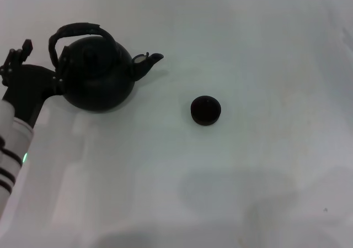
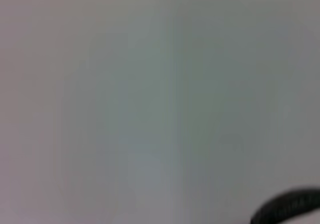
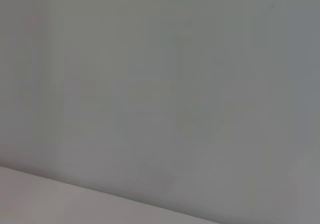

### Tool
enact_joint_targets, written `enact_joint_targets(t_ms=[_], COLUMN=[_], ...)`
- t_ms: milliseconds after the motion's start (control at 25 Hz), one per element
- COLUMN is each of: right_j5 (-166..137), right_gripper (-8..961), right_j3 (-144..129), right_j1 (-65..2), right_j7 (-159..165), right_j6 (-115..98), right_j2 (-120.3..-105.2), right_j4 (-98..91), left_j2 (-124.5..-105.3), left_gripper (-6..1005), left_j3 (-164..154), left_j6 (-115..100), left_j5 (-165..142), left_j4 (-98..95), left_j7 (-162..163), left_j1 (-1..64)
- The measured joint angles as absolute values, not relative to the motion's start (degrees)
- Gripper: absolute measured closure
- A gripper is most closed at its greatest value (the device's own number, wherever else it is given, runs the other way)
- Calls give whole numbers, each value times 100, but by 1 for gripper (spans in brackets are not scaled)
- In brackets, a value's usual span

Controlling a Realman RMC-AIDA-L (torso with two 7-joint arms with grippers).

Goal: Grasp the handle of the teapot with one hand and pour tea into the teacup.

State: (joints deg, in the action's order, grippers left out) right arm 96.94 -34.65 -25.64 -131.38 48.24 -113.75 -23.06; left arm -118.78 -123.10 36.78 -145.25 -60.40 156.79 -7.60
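Fingers: left gripper (image 1: 55,78) touches the teapot (image 1: 99,74), can't tell if clamped
Handle (image 1: 74,31): arches just above
Teacup (image 1: 206,110): spout-side, well apart

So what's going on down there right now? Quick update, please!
Left gripper at the teapot's handle, grip unclear. Right arm out of sight. Teapot upright, spout toward the teacup. Nothing between them.

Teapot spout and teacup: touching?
Apart. The head view shows bare white table between the teapot spout and the teacup.
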Motion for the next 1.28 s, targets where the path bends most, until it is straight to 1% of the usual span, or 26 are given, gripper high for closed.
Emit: enact_joint_targets(t_ms=[80, 160, 240, 480, 560, 760, 880, 1120, 1160, 1200, 1240, 1280], right_j5=[9694, 9694, 9695, 9700, 9704, 9717, 9748, 9778, 9788, 9816, 9857, 9921], right_gripper=[93, 93, 93, 93, 93, 93, 93, 93, 93, 93, 93, 93], right_j3=[-3462, -3475, -3485, -3446, -3451, -3472, -3441, -3364, -3331, -3305, -3290, -3280], right_j1=[-2564, -2568, -2576, -2573, -2528, -2396, -2356, -2312, -2310, -2309, -2309, -2310], right_j7=[-13138, -13124, -13102, -13077, -13084, -13086, -13087, -13149, -13153, -13155, -13157, -13157], right_j6=[4824, 4824, 4824, 4833, 4856, 4915, 4968, 4964, 4967, 4981, 5006, 5044], right_j2=[-11371, -11368, -11364, -11338, -11338, -11358, -11363, -11454, -11466, -11474, -11479, -11483], right_j4=[-2305, -2322, -2343, -2375, -2441, -2644, -2653, -2618, -2601, -2573, -2550, -2527], left_j2=[-11875, -11869, -11850, -11838, -11771, -11430, -11290, -11216, -11216, -11146, -11146, -11086], left_gripper=[306, 291, 291, 291, 290, 290, 291, 296, 297, 297, 298, 299], left_j3=[-12440, -12519, -12668, -12747, -12700, -12667, -12677, -12693, -12693, -12731, -12731, -12787], left_j6=[4290, 4677, 5270, 6413, 6668, 6723, 6692, 6490, 6490, 6239, 6239, 6083], left_j5=[-14600, -14615, -14761, -14879, -14865, -14539, -14115, -13161, -13161, -12738, -12738, -12504], left_j4=[-5915, -5877, -5832, -5391, -5226, -4974, -4773, -3873, -3873, -3579, -3579, -3479], left_j7=[15696, 15697, 15727, 16381, 16845, 17241, 17253, 17271, 17271, 17277, 17277, 17278], left_j1=[-849, -961, -1163, -1393, -1461, -1451, -1343, -699, -699, -358, -358, -154])
